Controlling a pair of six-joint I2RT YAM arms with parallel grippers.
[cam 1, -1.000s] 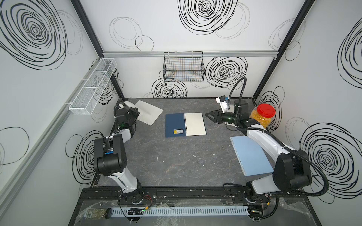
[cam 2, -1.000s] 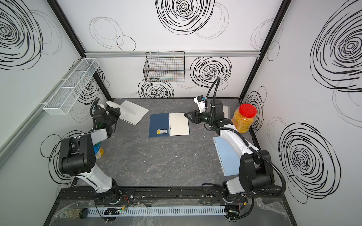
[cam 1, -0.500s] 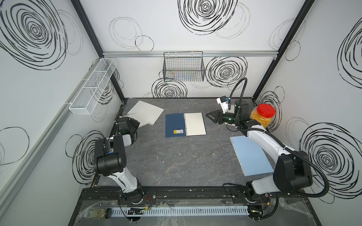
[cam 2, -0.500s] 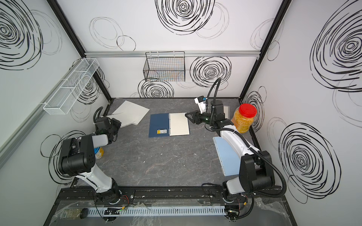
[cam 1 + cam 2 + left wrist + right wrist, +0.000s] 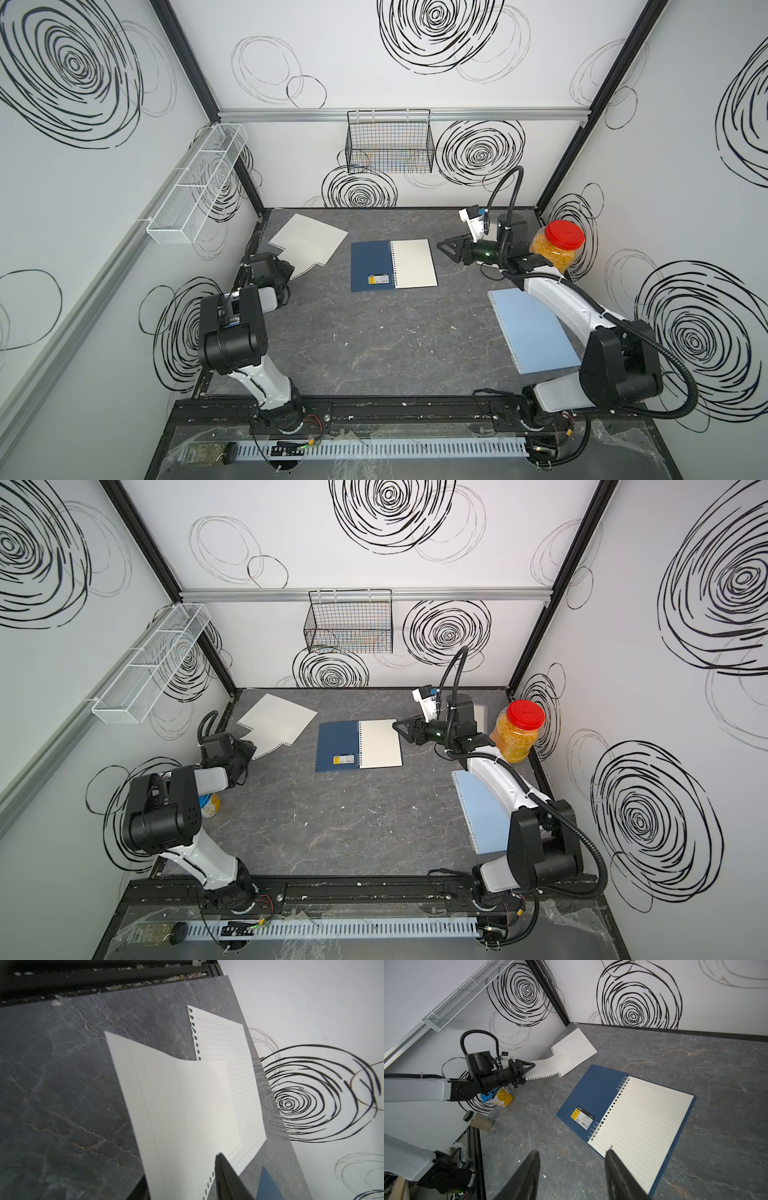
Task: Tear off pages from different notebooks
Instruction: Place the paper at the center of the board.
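**A:** Where do the pincers stand?

**B:** The left pincer (image 5: 528, 1072) has its jaws apart. The hole-punched end of one torn page (image 5: 548, 1070) curls up to its tips, and I see no clamp on it. A second torn page (image 5: 577, 1047) lies flat just beyond, partly under the first. The right pincer (image 5: 572, 1151) is spread too, with nothing between, and hovers over the worktop (image 5: 695, 1053).

**A:** And the notebooks?

**B:** The navy notebook (image 5: 591, 1093) lies open straight ahead of the right pincer, with its lined page (image 5: 643, 1122) on the side nearer that pincer. The light blue notebook (image 5: 536, 332) lies closed behind it, partly under the arm.

**A:** How will that lined page handle?

**B:** I'd judge it thin, light and limp, and it should give way along the holes at the wire spiral (image 5: 610, 1109). Take a free corner away from the spiral and pin the cover down, because the book looks light enough to slide.

**A:** Anything unclear?

**B:** The left wrist view cuts its fingers (image 5: 226, 1180) off at the frame edge, so contact with the sheet is uncertain. I cannot make out a third notebook.
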